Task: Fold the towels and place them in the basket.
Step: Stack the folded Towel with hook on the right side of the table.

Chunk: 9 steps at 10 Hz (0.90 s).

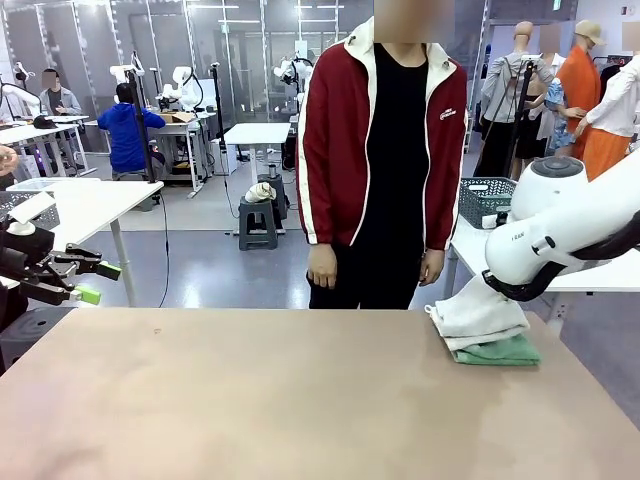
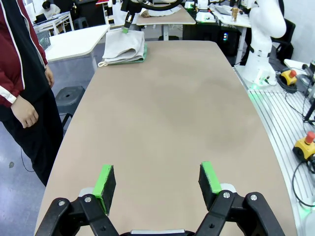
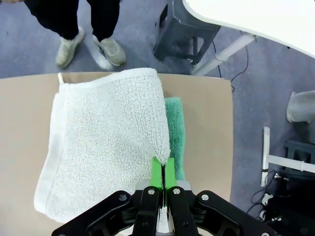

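A cream-white towel (image 1: 478, 315) lies folded on a mint green towel (image 1: 500, 351) at the table's far right. My right gripper (image 3: 163, 169) is shut on the cream towel (image 3: 108, 137), pinching its folded corner, which lifts slightly toward the arm. The green towel (image 3: 175, 125) peeks out beside it. My left gripper (image 1: 98, 283) hangs open at the left, off the table's edge, nothing between its fingers (image 2: 105, 181). It looks down the bare table toward the towel stack (image 2: 123, 49). The dark grey basket (image 1: 487, 200) stands on a white side table behind the right arm.
A person in a red jacket (image 1: 385, 140) stands at the far edge, hands (image 1: 322, 268) down at their sides. The brown table (image 1: 300, 400) is bare apart from the towels. A stool (image 3: 184, 29) and white side table (image 3: 256, 19) stand just beyond the right corner.
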Available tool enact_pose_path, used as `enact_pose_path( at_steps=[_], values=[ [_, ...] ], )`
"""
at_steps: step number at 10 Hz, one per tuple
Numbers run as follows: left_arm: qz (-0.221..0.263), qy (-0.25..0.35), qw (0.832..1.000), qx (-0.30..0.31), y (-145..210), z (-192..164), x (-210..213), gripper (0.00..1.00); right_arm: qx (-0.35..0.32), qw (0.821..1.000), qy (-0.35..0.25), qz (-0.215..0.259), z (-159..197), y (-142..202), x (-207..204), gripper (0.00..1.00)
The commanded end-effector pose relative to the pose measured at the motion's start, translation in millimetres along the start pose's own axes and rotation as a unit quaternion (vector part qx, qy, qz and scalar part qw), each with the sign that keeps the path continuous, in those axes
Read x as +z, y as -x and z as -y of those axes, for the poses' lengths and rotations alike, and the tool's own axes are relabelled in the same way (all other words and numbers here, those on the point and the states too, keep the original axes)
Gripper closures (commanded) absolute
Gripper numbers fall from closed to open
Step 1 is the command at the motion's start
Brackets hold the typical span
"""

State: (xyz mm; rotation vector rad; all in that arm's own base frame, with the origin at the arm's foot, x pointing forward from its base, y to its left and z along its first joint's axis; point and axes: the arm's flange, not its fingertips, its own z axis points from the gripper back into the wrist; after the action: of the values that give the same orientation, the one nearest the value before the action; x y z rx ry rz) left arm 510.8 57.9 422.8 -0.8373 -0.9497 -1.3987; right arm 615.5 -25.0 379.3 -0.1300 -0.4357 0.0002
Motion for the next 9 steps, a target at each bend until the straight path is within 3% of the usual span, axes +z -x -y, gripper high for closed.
enact_pose_path(
  at_steps=[1, 5, 6, 7, 8, 9],
  values=[
    [-0.001, -0.002, 1.000, -0.003, -2.3, 3.2, -0.2, 0.14, 0.012, 1.000, -0.023, 0.000, 5.4, -10.1, -19.7, 0.97],
    [-0.001, -0.002, 1.000, -0.003, -2.3, 3.2, -0.2, 0.14, 0.010, 0.999, -0.021, -0.037, 12.2, -4.2, -35.0, 0.97],
    [-0.001, -0.002, 1.000, -0.003, -2.3, 3.2, -0.2, 0.14, 0.007, 0.999, -0.019, -0.045, 14.6, -1.6, -35.5, 0.83],
    [-0.001, -0.002, 1.000, -0.003, -2.3, 3.2, -0.2, 0.14, 0.005, 0.999, -0.015, -0.046, 16.6, 0.1, -34.0, 0.77],
    [-0.001, -0.002, 1.000, -0.003, -2.3, 3.2, -0.2, 0.14, 0.002, 0.999, -0.016, -0.044, 18.6, 2.0, -31.0, 0.63],
    [-0.001, -0.002, 1.000, -0.003, -2.3, 3.2, -0.2, 0.14, 0.001, 0.999, -0.019, -0.040, 20.3, 3.1, -26.5, 0.57]
  ],
)
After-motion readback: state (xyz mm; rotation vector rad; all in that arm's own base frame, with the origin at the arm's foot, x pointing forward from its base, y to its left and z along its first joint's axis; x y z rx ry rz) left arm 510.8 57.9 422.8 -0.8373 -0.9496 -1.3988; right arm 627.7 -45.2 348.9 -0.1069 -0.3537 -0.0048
